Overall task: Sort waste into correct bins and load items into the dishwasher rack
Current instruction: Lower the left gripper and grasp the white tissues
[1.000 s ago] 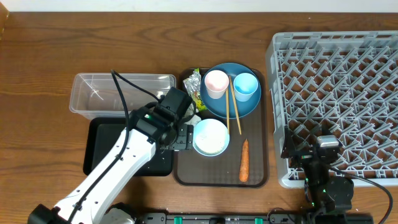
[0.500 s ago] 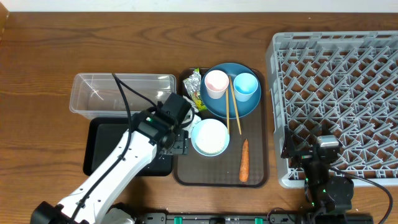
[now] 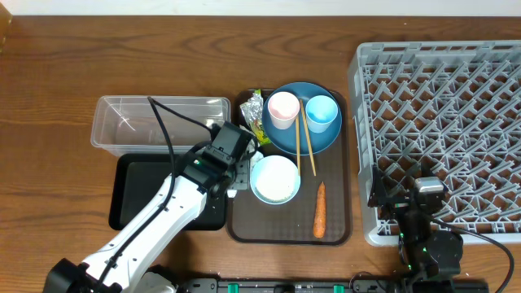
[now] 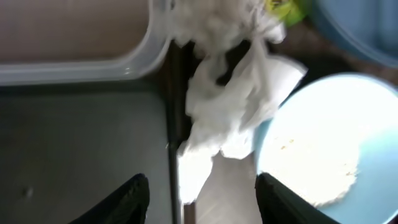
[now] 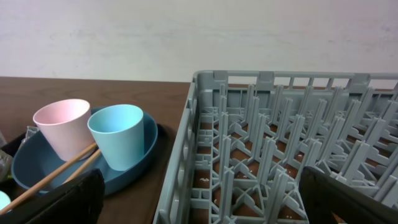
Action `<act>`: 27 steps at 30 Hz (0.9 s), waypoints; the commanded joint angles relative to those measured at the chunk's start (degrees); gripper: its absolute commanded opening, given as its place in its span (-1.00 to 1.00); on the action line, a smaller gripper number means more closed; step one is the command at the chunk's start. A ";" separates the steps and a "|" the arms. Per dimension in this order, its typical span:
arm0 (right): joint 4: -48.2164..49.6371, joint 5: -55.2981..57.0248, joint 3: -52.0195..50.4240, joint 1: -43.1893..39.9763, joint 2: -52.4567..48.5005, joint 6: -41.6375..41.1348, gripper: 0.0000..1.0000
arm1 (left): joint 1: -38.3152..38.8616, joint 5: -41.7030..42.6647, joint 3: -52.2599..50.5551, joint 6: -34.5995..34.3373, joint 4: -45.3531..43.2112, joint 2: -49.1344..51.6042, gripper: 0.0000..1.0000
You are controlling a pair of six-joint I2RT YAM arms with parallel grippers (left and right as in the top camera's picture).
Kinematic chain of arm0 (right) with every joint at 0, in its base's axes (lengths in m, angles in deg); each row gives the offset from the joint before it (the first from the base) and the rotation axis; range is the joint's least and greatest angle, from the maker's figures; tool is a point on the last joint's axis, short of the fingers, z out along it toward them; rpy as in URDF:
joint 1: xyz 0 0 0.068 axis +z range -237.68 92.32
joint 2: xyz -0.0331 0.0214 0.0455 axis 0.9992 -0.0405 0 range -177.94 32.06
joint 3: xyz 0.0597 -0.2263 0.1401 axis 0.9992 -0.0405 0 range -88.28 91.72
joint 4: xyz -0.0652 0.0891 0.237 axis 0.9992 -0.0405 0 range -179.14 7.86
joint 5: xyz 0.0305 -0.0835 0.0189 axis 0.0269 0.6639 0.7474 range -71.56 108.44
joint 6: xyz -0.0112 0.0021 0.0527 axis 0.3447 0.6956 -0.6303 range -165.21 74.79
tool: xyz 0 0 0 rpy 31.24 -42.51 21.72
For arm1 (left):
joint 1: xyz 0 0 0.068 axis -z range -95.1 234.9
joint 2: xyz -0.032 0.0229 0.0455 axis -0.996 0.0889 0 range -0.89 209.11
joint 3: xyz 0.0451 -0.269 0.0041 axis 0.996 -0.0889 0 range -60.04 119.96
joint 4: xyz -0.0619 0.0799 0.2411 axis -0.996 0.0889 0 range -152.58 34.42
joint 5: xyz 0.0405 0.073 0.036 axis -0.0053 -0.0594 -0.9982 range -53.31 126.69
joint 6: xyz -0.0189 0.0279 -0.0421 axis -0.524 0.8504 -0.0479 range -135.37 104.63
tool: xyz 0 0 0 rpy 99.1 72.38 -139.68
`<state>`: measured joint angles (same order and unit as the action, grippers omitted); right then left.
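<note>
A crumpled white tissue lies over the brown tray's left rim, between the clear tub and the white bowl. My left gripper hangs low over it, its dark fingers apart on either side of the tissue's lower tail, neither visibly touching it. Just beyond the tissue sits the foil and yellow-green wrapper. The black tray lies under my left arm. On the blue plate stand the pink cup, the light blue cup and the chopsticks. My right gripper stands open at the rack's near left corner.
The brown serving tray holds the bowl, the plate and an orange carrot near its front right. A few rice-like scraps show inside the bowl. The rack fills the right side of the table.
My left gripper has shifted slightly back and right onto the tissue at the tray's rim, and its jaws have narrowed. The right arm has not moved.
</note>
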<state>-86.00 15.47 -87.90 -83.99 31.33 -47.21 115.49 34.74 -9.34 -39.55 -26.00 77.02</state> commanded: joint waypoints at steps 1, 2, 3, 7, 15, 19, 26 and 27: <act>-0.22 0.17 -0.07 1.64 -0.02 -0.55 0.99 | 0.13 -1.11 -0.13 0.35 -2.10 0.20 0.16; -0.22 0.17 -0.07 1.64 -0.02 -0.55 0.99 | 0.15 -1.11 -0.13 0.33 -2.80 0.37 0.15; -0.22 0.17 -0.07 1.64 -0.02 -0.55 0.98 | 0.13 -1.11 -0.13 0.33 -3.32 0.61 0.16; -0.22 0.15 -0.07 1.64 -0.02 -0.55 0.98 | 0.13 -1.11 -0.13 0.35 -4.83 2.67 0.13; -0.22 0.17 -0.07 1.64 -0.02 -0.55 0.98 | 0.13 -1.16 -0.13 1.44 -9.51 9.68 -0.10; -0.22 0.17 -0.07 1.64 -0.02 -0.55 0.98 | 0.13 -1.40 -0.13 1.42 -10.19 10.05 -0.30; -0.22 0.17 -0.07 1.64 -0.02 -0.55 0.98 | 0.15 -1.75 -0.24 1.42 -9.70 10.23 -0.52; -0.22 0.17 -0.07 1.64 -0.02 -0.55 0.99 | 0.15 -1.75 -0.24 1.42 -9.70 10.36 -0.56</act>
<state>-85.98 15.47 -87.90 -83.99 31.33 -47.18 115.49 34.28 -9.34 -38.68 -35.88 87.23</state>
